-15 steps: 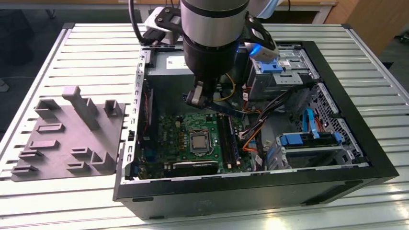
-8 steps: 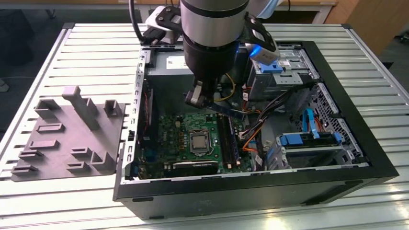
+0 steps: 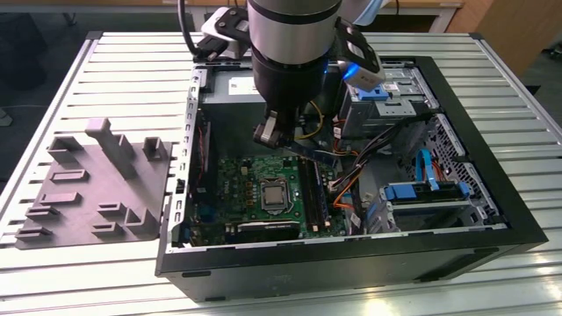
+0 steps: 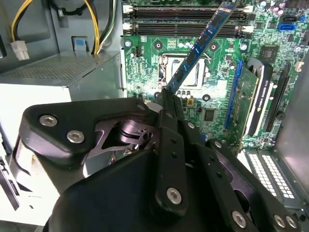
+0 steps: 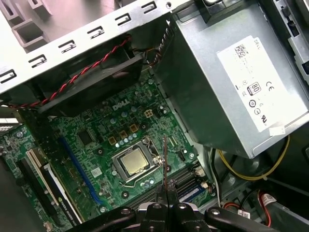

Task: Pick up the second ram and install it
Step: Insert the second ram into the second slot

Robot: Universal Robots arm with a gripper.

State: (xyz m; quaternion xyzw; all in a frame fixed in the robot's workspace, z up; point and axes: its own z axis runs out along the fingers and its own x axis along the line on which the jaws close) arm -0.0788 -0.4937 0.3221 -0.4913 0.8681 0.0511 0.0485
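Note:
My gripper (image 3: 283, 139) hangs inside the open computer case, shut on the second ram (image 3: 312, 153), a thin dark stick held by one end. In the second wrist view the ram (image 4: 200, 44) slants away from the gripper (image 4: 167, 99) towards the black sockets (image 4: 188, 21) of the green motherboard (image 4: 145, 63), its far tip above them. The first wrist view shows the ram (image 5: 165, 159) edge-on, rising from the gripper (image 5: 166, 189) above the sockets (image 5: 179, 182) beside the processor (image 5: 133, 163). In the exterior view the stick floats a little above the motherboard (image 3: 241, 184).
A grey power supply (image 5: 231, 82) with yellow and black cables (image 4: 96, 24) fills the case beside the board. A card (image 4: 256, 96) stands in a slot. Drive bays with blue parts (image 3: 422, 191) sit at the exterior view's right. A grey holder tray (image 3: 97, 184) lies outside the case.

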